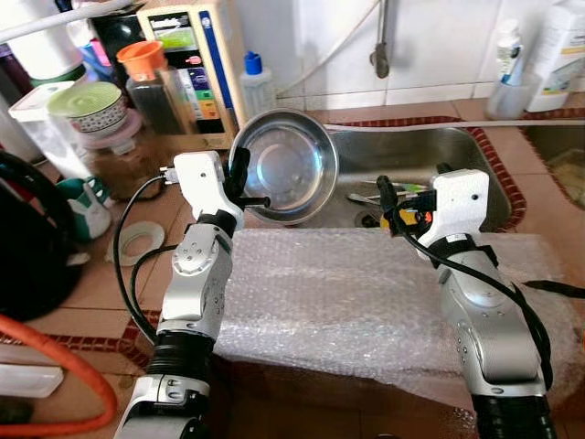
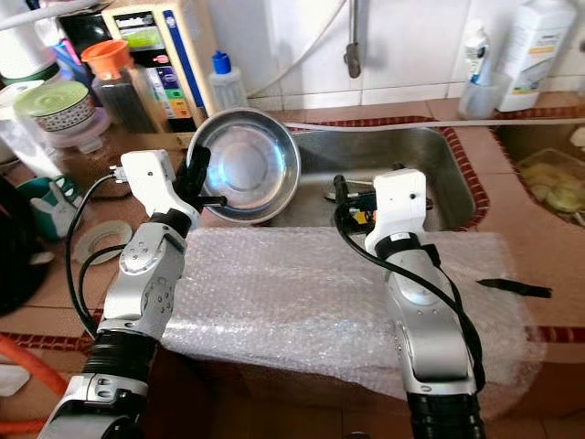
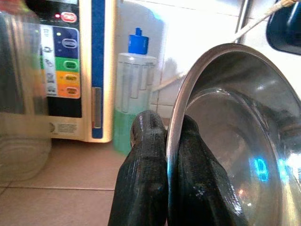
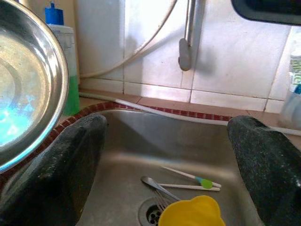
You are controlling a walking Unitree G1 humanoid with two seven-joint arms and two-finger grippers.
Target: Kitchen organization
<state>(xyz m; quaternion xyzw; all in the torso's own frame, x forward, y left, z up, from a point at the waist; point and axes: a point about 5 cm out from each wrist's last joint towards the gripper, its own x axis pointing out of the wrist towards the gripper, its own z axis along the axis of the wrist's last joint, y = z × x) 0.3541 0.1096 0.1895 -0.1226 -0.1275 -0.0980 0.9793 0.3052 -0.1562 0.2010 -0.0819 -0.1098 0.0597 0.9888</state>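
Note:
A shiny steel bowl (image 1: 288, 165) hangs tilted on its side over the left end of the sink (image 1: 457, 151). My left gripper (image 1: 245, 183) is shut on the bowl's rim (image 3: 176, 117), one finger inside and one outside. My right gripper (image 1: 413, 187) stands open above the sink's near edge, with nothing between its fingers (image 4: 70, 160). Down in the basin lie a yellow cup-like thing (image 4: 190, 214), a spoon (image 4: 155, 184) and two thin sticks (image 4: 193, 181) by the drain. The bowl's edge (image 4: 23, 94) also shows in the right wrist view.
A bubble-wrap sheet (image 1: 347, 293) covers the counter in front of me. At the back left stand a water purifier (image 1: 196, 64), a blue-capped bottle (image 1: 256, 82), an orange-lidded jar (image 1: 151, 82) and stacked bowls (image 1: 91, 110). A faucet (image 1: 380, 46) hangs over the sink; bottles (image 1: 507, 73) stand at the back right.

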